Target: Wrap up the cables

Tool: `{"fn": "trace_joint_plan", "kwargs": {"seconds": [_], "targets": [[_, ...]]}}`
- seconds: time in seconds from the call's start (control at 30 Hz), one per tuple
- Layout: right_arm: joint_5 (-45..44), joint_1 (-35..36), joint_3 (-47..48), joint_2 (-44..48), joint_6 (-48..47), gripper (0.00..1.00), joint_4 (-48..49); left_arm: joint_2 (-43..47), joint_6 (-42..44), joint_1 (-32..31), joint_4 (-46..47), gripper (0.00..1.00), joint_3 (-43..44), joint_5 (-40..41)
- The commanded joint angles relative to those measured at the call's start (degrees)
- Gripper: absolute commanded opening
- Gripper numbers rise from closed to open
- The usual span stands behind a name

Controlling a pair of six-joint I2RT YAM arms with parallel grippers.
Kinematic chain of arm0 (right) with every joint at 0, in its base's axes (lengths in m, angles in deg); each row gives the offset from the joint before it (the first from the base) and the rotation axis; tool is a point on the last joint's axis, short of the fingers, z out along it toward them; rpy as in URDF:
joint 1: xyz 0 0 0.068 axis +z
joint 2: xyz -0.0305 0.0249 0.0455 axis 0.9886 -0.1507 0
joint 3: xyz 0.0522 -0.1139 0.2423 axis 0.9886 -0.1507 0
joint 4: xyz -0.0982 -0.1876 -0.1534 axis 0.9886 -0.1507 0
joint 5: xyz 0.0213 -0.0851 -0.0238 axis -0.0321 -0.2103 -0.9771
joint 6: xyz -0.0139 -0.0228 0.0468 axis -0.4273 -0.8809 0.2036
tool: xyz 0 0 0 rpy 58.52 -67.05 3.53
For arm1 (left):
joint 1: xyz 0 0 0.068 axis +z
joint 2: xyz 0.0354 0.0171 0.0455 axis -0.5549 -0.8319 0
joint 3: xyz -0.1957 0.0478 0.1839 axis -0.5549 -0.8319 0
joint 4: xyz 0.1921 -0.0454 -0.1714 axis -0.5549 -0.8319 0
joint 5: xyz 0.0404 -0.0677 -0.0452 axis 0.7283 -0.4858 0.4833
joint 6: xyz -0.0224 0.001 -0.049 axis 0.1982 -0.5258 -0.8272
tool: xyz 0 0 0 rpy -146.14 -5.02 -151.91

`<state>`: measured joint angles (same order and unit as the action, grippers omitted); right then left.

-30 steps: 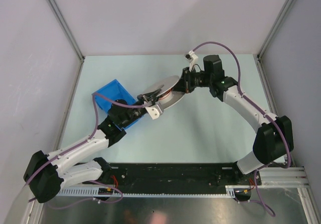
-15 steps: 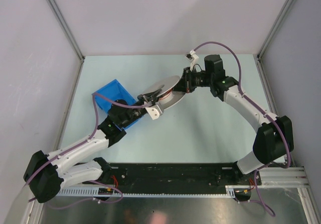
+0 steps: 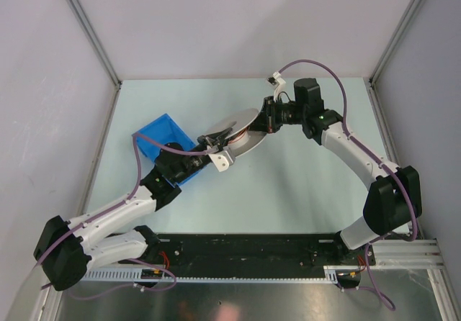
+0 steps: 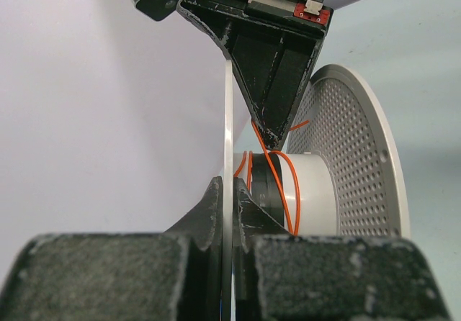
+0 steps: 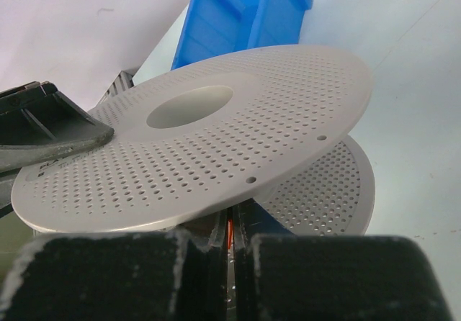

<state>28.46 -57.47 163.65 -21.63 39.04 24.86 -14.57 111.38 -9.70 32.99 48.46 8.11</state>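
The thin orange cables loop the spool's hub between its 2 flanges, pinched there by the closed right claw, while the left claw grips 1 flange's rim.

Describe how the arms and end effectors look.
The left arm and right arm have white shells and bulky black joints, each trailing a thick purple cable. The left end effector and right end effector are black, with angular fingers and dark grey felt-like pads. A green light glows on the right arm; a red-and-white tag marks its end effector.
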Motion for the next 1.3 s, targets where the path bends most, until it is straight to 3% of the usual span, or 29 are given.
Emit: {"fn": "trace_joint_plan", "kwargs": {"seconds": [0.0,0.3,0.53,0.9,1.17,1.27], "targets": [[-8.47,-3.36,0.51,-1.2,0.47,0.0,1.6,3.39,0.71,-1.39,12.0,0.0,1.39,-4.66],[-8.57,-3.74,0.25,-1.5,0.89,0.0,2.6,2.35,1.78,-1.34,12.11,0.0,1.79,-5.33],[-8.96,-8.1,0.15,-4.27,2.89,0.0,9.28,-4.83,8.2,-0.14,16.93,0.0,3.29,-9.6],[-8.81,-16.04,0.14,-16.04,6.64,0.0,27.42,-31.75,18.87,4.84,24.29,0.0,19.46,-18.99],[-13.64,-19.72,0.41,-30.12,26.21,0.0,54.65,-51.99,26.71,8.17,33.43,0.0,32.24,-22.83],[-16.34,-19.66,1.93,-35.5,32.04,0.0,60.22,-59.65,29.09,9.29,35.49,0.0,37.61,-23.67]]}}
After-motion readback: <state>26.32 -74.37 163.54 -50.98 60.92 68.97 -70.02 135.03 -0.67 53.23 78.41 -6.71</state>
